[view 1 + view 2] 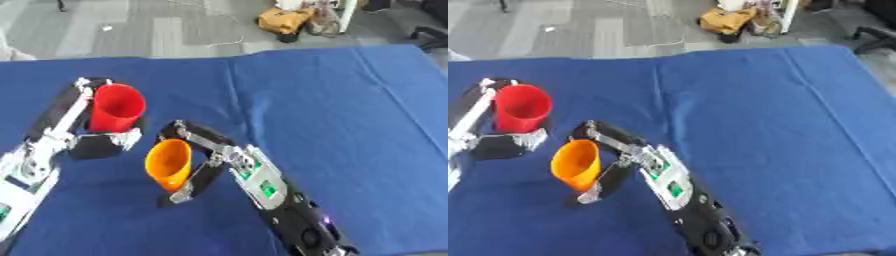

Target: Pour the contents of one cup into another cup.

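A red cup (116,107) is held upright in my left hand (80,131), whose two jaws grip it at the left of the blue table. Just to its right, my right hand (208,155) grips an orange cup (169,163), which leans with its mouth turned up and toward the left. The two cups stand close together, the orange one lower and nearer to me. I cannot see inside either cup well enough to tell what they hold.
A blue cloth (332,115) covers the whole table. Beyond its far edge lies grey floor with a yellow bag (284,19) and other clutter at the upper right.
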`<state>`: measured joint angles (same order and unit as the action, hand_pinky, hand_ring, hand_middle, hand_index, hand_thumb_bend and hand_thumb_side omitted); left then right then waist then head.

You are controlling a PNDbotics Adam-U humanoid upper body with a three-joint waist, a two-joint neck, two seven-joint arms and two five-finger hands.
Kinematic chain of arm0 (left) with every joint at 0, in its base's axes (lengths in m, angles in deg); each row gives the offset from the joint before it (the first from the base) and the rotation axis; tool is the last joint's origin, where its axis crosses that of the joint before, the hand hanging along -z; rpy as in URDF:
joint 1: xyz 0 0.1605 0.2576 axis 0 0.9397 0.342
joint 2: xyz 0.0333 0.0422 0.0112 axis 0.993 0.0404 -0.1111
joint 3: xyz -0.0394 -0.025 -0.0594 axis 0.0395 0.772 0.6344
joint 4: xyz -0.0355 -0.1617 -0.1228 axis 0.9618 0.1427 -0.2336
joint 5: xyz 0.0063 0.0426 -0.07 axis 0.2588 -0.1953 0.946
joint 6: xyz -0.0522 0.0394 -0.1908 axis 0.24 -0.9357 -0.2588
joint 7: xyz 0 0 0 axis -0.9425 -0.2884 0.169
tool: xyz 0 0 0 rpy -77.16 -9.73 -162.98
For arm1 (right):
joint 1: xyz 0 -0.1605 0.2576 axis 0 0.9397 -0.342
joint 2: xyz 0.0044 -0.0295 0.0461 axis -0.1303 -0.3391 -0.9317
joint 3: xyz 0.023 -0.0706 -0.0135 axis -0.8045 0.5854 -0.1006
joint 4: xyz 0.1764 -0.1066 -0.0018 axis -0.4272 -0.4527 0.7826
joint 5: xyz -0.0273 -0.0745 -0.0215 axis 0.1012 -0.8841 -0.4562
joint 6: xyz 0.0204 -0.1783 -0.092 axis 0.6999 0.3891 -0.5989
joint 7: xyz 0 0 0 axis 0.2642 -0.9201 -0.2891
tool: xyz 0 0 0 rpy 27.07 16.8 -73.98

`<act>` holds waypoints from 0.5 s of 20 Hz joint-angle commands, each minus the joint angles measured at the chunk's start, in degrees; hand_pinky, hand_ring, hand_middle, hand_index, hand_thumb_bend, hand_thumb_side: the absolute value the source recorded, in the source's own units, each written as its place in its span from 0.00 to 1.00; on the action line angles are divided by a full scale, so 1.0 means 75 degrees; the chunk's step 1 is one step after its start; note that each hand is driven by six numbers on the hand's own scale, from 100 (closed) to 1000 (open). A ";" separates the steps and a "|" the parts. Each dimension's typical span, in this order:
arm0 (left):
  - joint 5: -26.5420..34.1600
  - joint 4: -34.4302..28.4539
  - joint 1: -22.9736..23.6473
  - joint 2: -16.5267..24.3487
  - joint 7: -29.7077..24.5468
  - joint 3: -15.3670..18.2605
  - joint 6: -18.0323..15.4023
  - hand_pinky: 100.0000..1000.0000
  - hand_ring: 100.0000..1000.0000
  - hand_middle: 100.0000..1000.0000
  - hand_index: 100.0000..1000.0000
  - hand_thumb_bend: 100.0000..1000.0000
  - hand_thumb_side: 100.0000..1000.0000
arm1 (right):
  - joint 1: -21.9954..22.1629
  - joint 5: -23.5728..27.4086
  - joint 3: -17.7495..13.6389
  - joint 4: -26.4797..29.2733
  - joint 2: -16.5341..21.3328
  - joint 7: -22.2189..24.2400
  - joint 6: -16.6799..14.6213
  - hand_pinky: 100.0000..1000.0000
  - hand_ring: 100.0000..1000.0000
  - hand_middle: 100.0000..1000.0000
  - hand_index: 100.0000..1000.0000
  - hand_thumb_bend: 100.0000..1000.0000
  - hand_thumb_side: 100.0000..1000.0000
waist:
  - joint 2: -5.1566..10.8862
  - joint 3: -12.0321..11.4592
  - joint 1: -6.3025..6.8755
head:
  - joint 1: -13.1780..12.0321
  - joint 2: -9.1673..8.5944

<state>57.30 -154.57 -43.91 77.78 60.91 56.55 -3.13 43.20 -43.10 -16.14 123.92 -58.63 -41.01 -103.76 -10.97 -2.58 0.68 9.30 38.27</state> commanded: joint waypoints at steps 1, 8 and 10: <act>-0.0366 -0.0575 -0.0129 0.0326 -0.0131 0.0089 -0.0058 0.00 0.22 0.20 0.68 0.00 0.11 | -0.0103 -0.0084 -0.0068 0.0012 -0.0062 -0.0031 -0.0004 0.50 0.11 0.22 0.30 0.59 0.00 | 0.0141 -0.0016 0.0030 | 0.0036 -0.0086; -0.1112 -0.1294 -0.0059 0.0618 -0.0447 0.0070 -0.0273 0.00 0.21 0.19 0.69 0.00 0.06 | -0.0085 -0.0158 -0.0105 -0.0092 -0.0075 -0.0076 -0.0019 0.50 0.11 0.22 0.30 0.59 0.00 | 0.0140 -0.0025 0.0036 | 0.0049 -0.0097; -0.1229 -0.1338 -0.0037 0.0683 -0.0518 0.0047 -0.0319 0.00 0.21 0.19 0.69 0.00 0.06 | -0.0080 -0.0157 -0.0111 -0.0095 -0.0074 -0.0082 -0.0014 0.50 0.11 0.22 0.30 0.59 0.00 | 0.0140 -0.0020 0.0035 | 0.0052 -0.0099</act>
<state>48.92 -163.20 -43.56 81.09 57.46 56.54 -5.29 43.26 -43.92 -16.59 122.69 -58.68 -41.38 -103.87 -10.96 -2.73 0.77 9.58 38.12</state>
